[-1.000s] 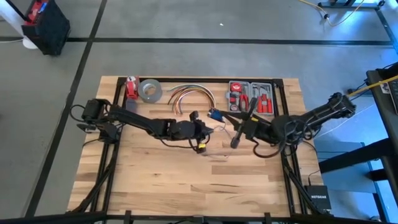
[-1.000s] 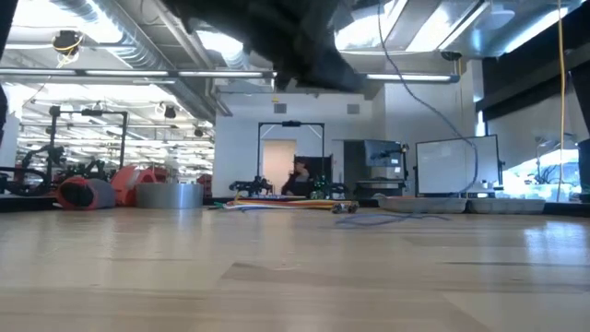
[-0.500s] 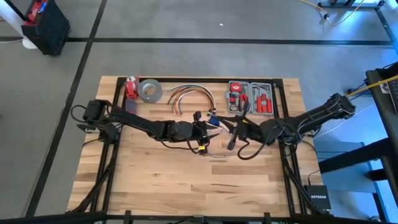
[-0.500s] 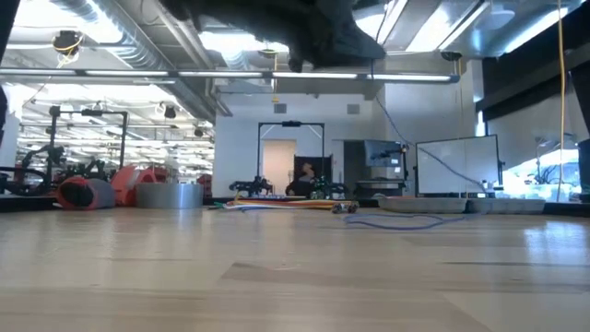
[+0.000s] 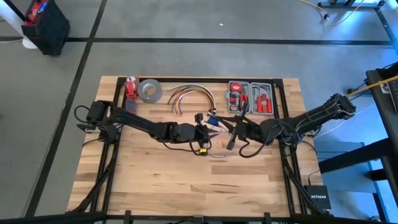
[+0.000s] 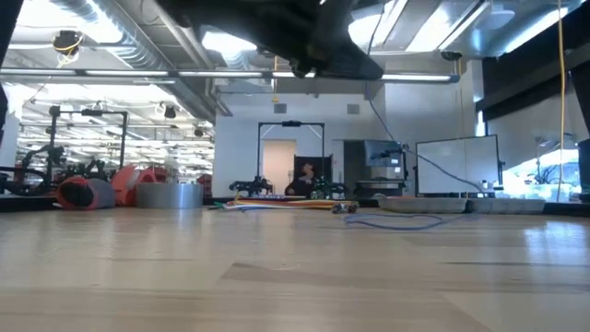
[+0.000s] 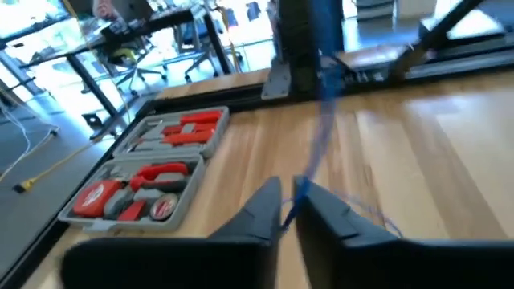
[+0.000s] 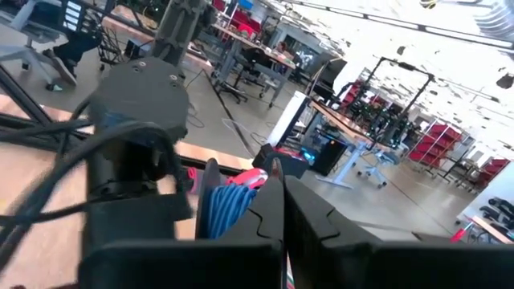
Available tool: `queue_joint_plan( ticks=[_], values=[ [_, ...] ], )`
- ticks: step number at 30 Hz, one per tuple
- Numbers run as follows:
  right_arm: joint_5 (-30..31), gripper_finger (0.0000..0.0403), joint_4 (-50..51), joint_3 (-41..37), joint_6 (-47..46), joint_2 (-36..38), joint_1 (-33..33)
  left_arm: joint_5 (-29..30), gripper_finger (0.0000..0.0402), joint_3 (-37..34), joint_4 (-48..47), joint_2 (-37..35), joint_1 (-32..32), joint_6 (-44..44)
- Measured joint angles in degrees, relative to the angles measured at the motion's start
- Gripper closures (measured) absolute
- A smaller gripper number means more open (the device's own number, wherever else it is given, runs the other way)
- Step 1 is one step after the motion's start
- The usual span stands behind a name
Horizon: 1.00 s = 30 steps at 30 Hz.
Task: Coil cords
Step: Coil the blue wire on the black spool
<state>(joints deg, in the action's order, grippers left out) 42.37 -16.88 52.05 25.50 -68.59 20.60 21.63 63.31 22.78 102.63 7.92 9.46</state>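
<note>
Your two tools meet above the middle of the worktop (image 5: 155, 180), just in front of the tool case (image 5: 251, 98). The left tool (image 7: 287, 210) has its fingers pinched together on the cord (image 7: 321, 120), a thin bluish strand running up and away from the fingertips. The right tool (image 8: 277, 210) is closed tight, with a blue bundle of the same cord sitting just beside its fingers; whether it actually grips that bundle you cannot tell.

The main risk, as I judge it, is the thin strand slipping out of the left pinch if you pull the arms apart, since the hold is at the very fingertips. Loose cord also trails on the wood in the low view, and could snag on the tool case or on the arched orange and white cables (image 5: 189, 94) behind the arms.

From above, the arms cover most of the cord, so how many loops exist is unclear. The low view cuts the left arm off at the top edge. The plug ends are too small to place with confidence.
</note>
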Motion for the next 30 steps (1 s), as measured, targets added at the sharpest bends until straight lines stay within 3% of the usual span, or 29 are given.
queue_joint_plan(
  ticks=[6,9,20,25,30],
  values=[
    [-1.0,0.0402,1.6,-0.2,0.0,1.1,1.4,0.2,0.0398,0.2,-8.3,-0.6,-0.6,-1.0],
    [-1.0,0.0402,3.4,-0.3,0.1,1.2,3.5,3.0,0.0398,0.2,-13.5,-2.0,-1.2,-2.4],
    [-2.5,0.0402,16.8,0.0,-8.8,1.2,6.4,7.3,0.0400,-0.1,-27.5,-13.8,-2.1,-3.3],
    [1.0,0.0402,20.5,0.0,-9.0,-0.2,5.6,6.8,0.0399,-0.1,-34.6,-19.4,-1.0,-9.1],
    [1.0,0.0402,20.5,0.0,-8.9,-4.2,1.8,-0.3,0.0399,-0.1,-30.3,-21.3,0.5,-15.0]
  ],
)
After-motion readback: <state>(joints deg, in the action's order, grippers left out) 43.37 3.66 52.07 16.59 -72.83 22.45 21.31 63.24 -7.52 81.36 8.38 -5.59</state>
